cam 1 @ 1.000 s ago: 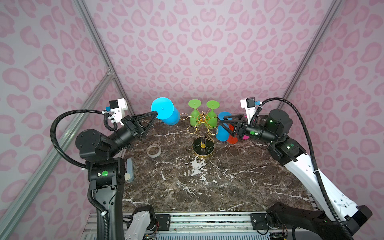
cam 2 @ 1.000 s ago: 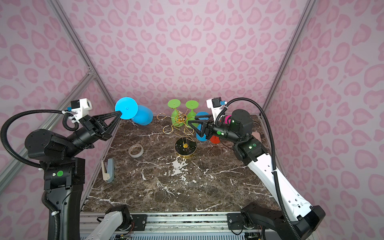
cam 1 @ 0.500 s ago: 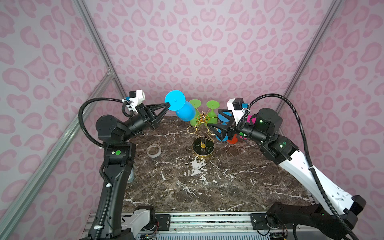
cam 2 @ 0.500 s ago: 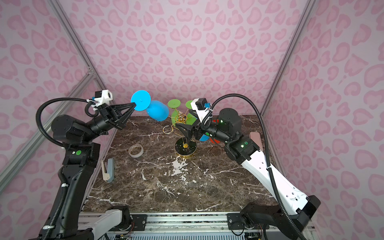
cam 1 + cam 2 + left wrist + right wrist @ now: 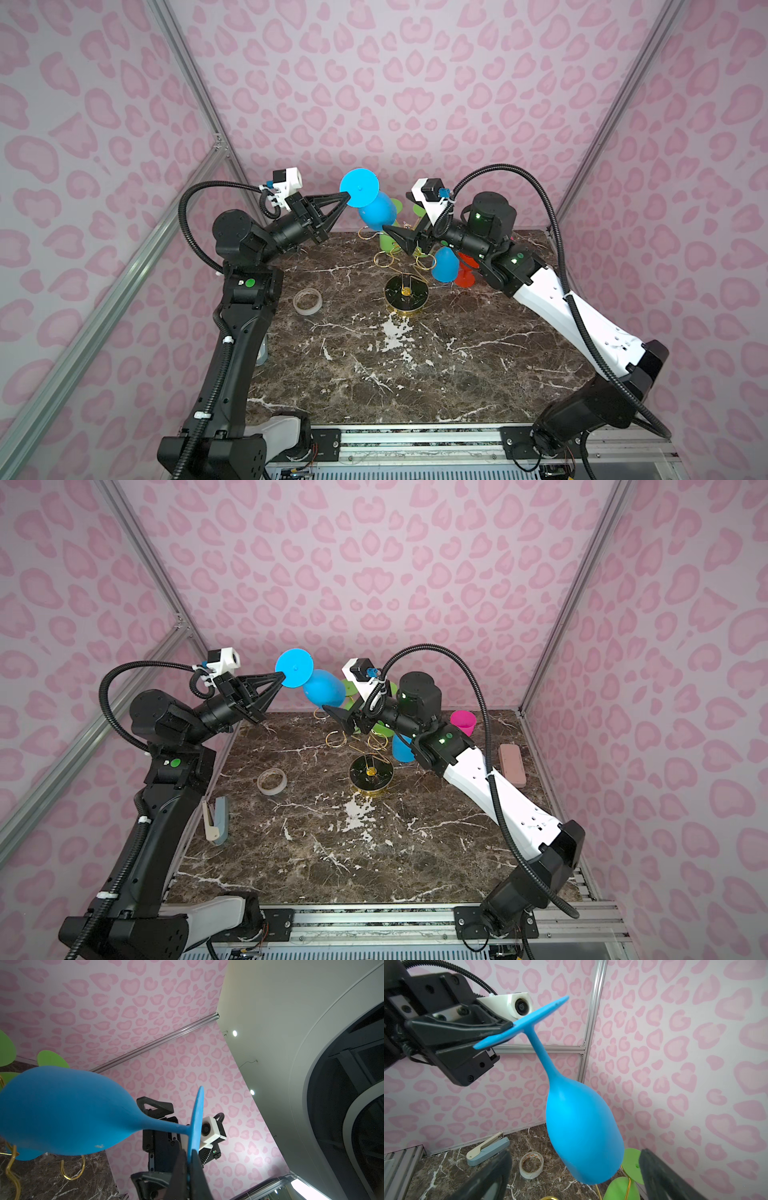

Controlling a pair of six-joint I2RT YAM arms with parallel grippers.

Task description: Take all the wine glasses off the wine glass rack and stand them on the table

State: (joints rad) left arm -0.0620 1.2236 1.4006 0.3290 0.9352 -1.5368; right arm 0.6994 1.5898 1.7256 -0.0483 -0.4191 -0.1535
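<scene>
In both top views my left gripper (image 5: 343, 200) has carried the blue wine glass (image 5: 376, 214) further toward the middle than a second ago. Its jaws are clamped on the rim of the glass's foot. The bowl hangs tilted in the air, off the wine glass rack (image 5: 406, 293), which stands on the marble toward the back. My right gripper (image 5: 400, 236) was then beside the second blue glass (image 5: 444, 264) on the rack. It has swung across to just under the held bowl, jaws now spread wide and empty. It covers the rack's top and most of the green glasses (image 5: 388, 246). A red thing (image 5: 464, 272) shows only partly behind my right arm.

From the left wrist, my fingers (image 5: 198, 1172) pinch the foot edge-on. The wine glass (image 5: 62, 1109) runs off the frame's edge, and only a few gold loops of the rack show.

From the right wrist, the bowl hangs between my two spread fingers (image 5: 492, 1176), which are blurred and cut off. I cannot tell whether they touch it. The tape roll (image 5: 531, 1164) and stapler (image 5: 488, 1150) lie on the table beyond.
</scene>
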